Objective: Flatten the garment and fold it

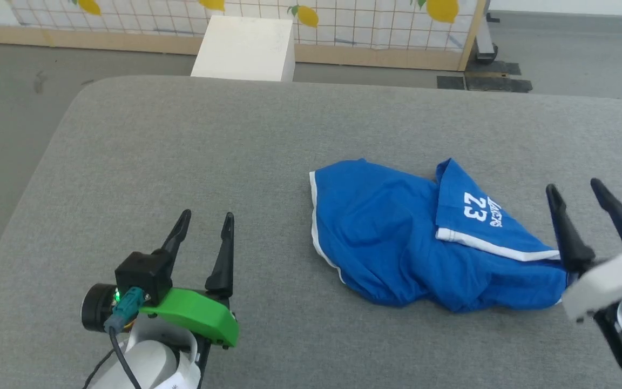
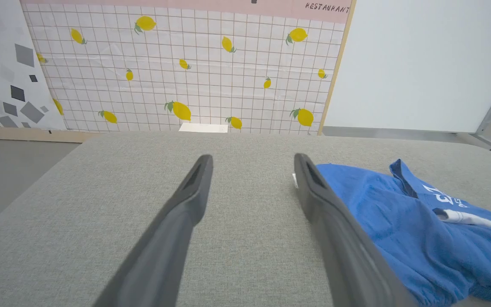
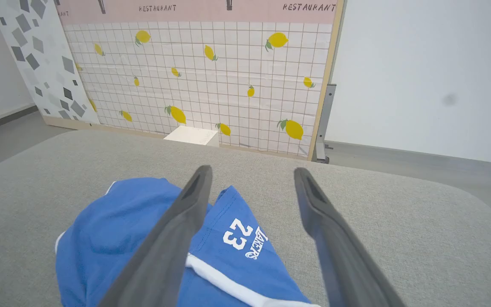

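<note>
1. A crumpled pair of bright blue soft fabric shorts point(image 1: 397, 243) with white hem trim is lying on the wide grey fabric-covered table point(image 1: 181, 135), right of the table's middle and toward its near side.
2. One leg is lying folded over the top of the heap, showing a white "23" print point(image 1: 473, 206) with slanted lettering beside it. Its white-edged hem is running toward the table's right side.
3. The left gripper point(image 1: 207, 215), with a green plastic housing behind its two long dark fingers, is hovering over the table's near-left part, well apart from the shorts. Its fingers are standing wide apart with nothing between them.
4. The right gripper point(image 1: 574, 186) is hanging over the table's near-right part, just at the right end of the shorts. Its fingers are spread wide and are gripping nothing. One finger is crossing in front of the blue fabric, and I cannot tell whether it is touching.
5. A white rectangular box point(image 1: 243, 48) is sitting on the floor beyond the table's far edge, in front of a lemon-patterned grid panel point(image 1: 343, 21).
</note>
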Robot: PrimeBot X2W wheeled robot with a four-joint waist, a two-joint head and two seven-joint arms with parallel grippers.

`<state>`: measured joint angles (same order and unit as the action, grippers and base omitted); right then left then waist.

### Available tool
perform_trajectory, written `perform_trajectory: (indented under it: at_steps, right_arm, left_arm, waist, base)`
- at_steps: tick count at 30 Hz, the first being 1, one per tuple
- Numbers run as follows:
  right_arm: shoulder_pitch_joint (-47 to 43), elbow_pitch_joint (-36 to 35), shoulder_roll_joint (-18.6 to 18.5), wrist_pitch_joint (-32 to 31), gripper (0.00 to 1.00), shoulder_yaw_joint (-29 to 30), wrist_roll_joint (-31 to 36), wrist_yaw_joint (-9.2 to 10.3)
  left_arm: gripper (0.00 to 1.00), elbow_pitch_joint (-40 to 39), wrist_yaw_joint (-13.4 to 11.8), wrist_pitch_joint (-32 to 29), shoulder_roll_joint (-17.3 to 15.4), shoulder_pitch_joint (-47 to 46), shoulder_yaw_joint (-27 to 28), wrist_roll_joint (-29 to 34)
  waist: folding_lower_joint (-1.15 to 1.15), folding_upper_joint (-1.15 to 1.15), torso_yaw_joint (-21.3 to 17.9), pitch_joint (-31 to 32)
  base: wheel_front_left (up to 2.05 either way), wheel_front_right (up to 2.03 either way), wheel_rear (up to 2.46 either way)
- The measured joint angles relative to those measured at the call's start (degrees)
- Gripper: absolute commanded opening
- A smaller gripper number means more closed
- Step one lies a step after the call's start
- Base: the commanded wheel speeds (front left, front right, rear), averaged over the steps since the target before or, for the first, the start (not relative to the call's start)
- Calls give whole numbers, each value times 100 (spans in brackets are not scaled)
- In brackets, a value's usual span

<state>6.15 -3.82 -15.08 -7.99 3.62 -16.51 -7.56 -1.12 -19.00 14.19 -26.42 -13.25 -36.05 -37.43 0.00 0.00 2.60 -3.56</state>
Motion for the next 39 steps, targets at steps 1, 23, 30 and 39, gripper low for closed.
perform_trajectory:
  at_steps: [1, 23, 30, 39]
  right_arm:
    - [-97, -49, -14, 146, 100, -25, 66, 0]
    - [-721, -677, 475, 1005, 100, 193, 958, 0]
    - [-621, -645, 623, 1110, 100, 148, 1056, 0]
    - [-594, -547, 702, 1180, 100, 70, 1129, 0]
  left_arm:
    - [100, -10, 3, -31, 4, -2, -15, -8]
    - [100, 472, 625, -2964, 279, -1376, -964, -557]
    - [100, 1055, 528, -3278, 361, -1713, -868, -738]
    - [0, 1332, 761, -3384, 526, -1798, -780, -1098]
  waist:
    - [0, 0, -17, 7]
    - [0, 0, -539, -851]
    - [0, 0, -791, -1229]
    - [0, 0, -984, -1524]
  base:
    - [0, 0, 0]
    - [0, 0, 0]
    - [0, 0, 0]
    - [0, 0, 0]
